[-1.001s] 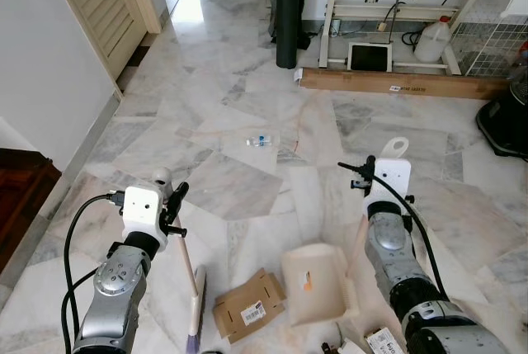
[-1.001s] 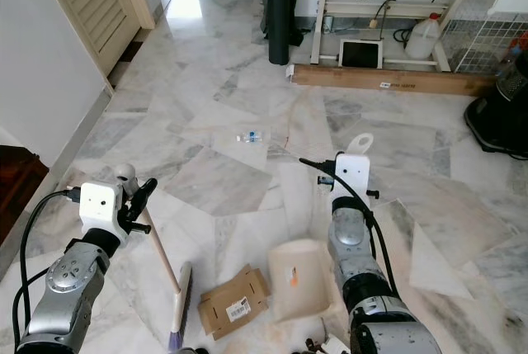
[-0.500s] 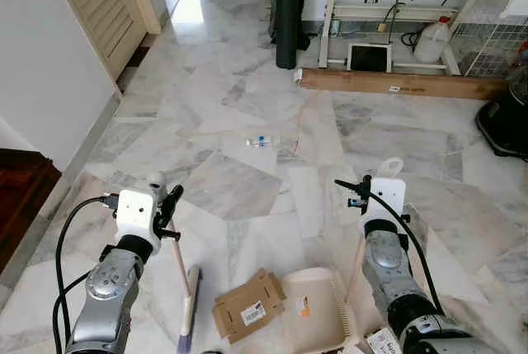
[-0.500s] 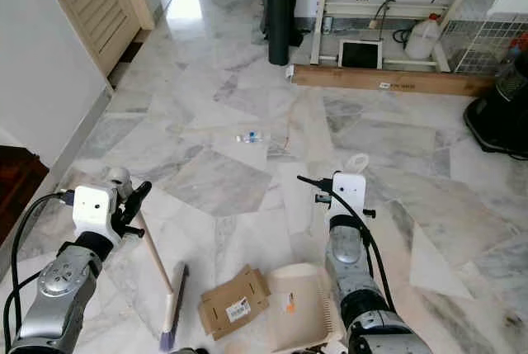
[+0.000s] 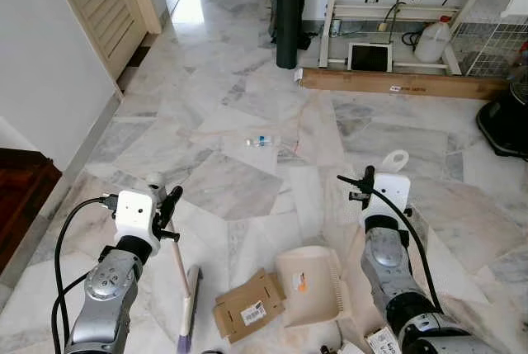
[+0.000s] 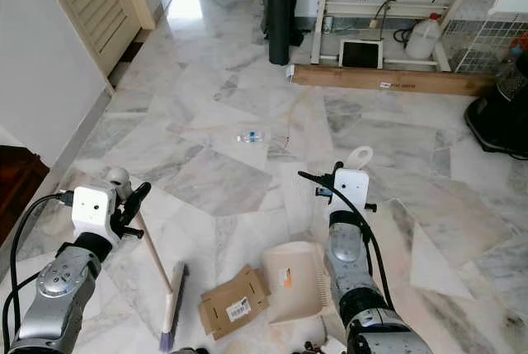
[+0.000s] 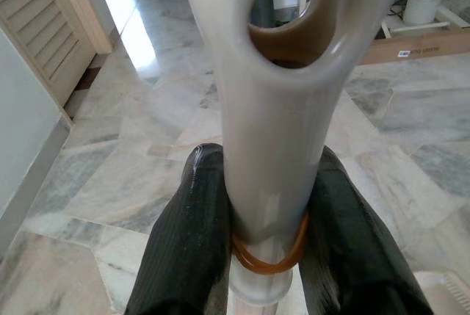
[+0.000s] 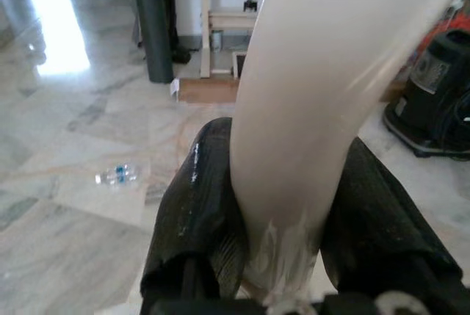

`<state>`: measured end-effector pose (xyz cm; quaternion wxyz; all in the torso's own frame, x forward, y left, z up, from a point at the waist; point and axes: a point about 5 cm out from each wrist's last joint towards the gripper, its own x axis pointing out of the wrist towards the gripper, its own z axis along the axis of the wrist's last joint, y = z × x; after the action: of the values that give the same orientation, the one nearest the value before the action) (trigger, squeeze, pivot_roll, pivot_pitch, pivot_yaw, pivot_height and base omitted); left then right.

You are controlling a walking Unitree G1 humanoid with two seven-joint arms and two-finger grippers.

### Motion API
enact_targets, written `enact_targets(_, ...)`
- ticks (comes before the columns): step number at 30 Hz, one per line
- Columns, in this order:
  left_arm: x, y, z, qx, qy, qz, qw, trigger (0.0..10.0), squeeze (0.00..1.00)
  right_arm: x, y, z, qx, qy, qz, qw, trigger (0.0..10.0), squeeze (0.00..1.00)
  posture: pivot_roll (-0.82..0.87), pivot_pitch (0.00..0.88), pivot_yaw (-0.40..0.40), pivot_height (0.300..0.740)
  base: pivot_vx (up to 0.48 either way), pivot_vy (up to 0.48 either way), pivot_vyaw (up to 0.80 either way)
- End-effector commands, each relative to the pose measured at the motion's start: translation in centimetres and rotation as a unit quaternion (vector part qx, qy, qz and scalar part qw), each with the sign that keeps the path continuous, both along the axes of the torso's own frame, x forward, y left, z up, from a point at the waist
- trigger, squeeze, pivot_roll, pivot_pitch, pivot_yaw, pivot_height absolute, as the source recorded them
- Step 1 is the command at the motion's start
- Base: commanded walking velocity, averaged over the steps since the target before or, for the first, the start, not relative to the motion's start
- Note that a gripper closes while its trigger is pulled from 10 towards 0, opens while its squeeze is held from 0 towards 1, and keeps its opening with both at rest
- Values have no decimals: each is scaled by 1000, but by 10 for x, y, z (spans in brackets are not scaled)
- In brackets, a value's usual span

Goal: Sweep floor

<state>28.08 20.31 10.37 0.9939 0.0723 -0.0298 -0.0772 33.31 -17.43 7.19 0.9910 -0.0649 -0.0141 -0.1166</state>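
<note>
Left wrist view: our left gripper (image 7: 268, 256) clamps the smooth broom handle (image 7: 275, 139); right wrist view: our right gripper (image 8: 290, 219) clamps the cream dustpan handle (image 8: 316, 95) over marble floor (image 5: 239, 181).

Count: 1 broom (image 5: 183, 288), 1 dustpan (image 5: 309, 286), 1 flattened cardboard box (image 5: 248, 315) between the grippers, 1 plastic bottle (image 5: 260, 141) well ahead, 1 jug (image 5: 432, 41).
</note>
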Motion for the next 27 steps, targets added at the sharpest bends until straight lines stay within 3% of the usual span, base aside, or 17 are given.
enact_targets(1,-3,7,1,5,-2,9,1000,10000,0,-5,3,-13,15,35,-1,999,10000,0,179,152,54,740,0,0,0)
enact_targets(13,-4,6,0,4,3,3,1000,10000,0,-21,3,-34,13,70,-2,997,10000,0,180,148,55,740,0,0,0)
enact_targets(27,-3,7,3,4,-4,3,1000,10000,0,-9,2,-14,20,17,-11,1000,10000,0,190,155,60,740,0,0,0)
